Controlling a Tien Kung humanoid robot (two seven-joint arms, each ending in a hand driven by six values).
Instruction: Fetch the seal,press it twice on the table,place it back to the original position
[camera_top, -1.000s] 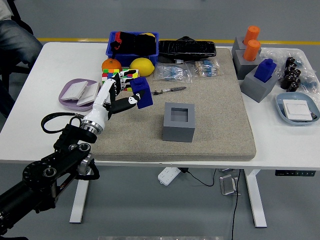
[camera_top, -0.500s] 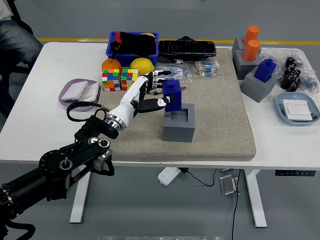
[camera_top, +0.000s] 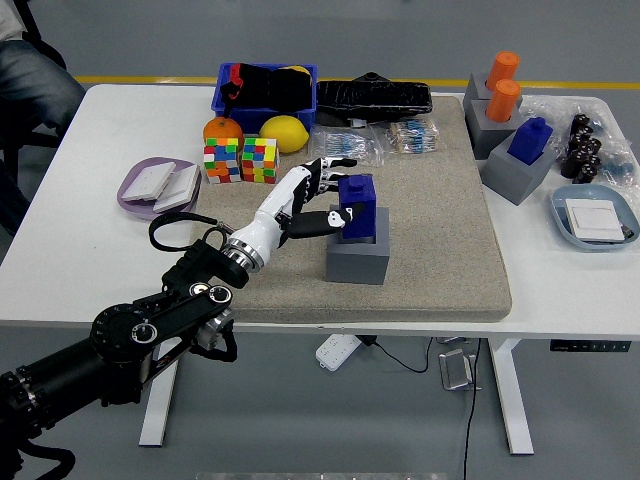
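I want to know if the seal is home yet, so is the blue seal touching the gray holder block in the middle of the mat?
Not touching. In the head view the blue seal is still above the gray holder block, with the left hand gripping it.

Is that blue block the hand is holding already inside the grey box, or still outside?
Still outside: the blue block stands upright with its base above the grey box, the left hand gripping it.

Bright even light, soft shadows, sharp
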